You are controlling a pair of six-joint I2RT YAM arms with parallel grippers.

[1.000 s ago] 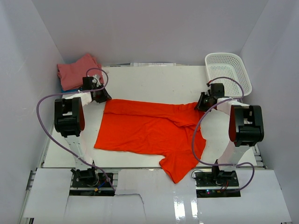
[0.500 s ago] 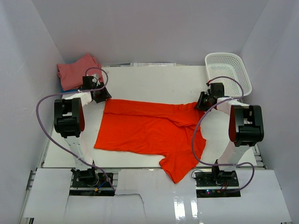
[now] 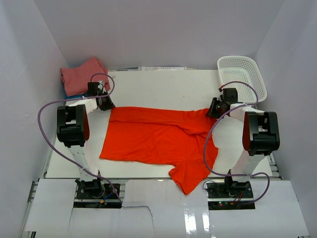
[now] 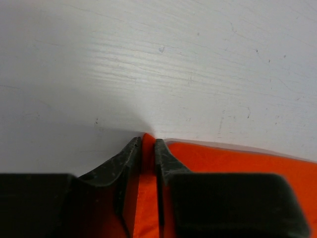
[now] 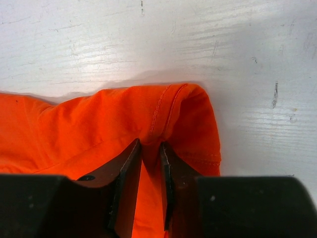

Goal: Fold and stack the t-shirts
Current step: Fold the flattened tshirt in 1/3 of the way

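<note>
My left gripper point(image 4: 147, 144) is pinched onto the far left corner of the orange-red t-shirt point(image 3: 158, 136). A thin strip of the cloth stands up between the two nearly closed fingers, low against the counter point(image 3: 163, 89). My right gripper point(image 5: 151, 146) is clamped the same way on the far right corner, where a doubled line of stitching curves over a rounded fold of fabric.

The shirt lies spread sideways across the middle of the counter. Its far edge runs roughly straight from one gripper to the other, and one sleeve trails toward the near edge between my two bases. I judge I hold both far corners at once so the edge between them stays taut and level. That way I can carry it over toward me as one clean fold instead of letting it bunch.

The salmon-pink t-shirt point(image 3: 79, 74) sits already folded in the far left corner with a sliver of the blue t-shirt point(image 3: 66, 94) under it, so the stack goes there. The white mesh basket point(image 3: 257, 74) stands far right, well apart from the cloth.
</note>
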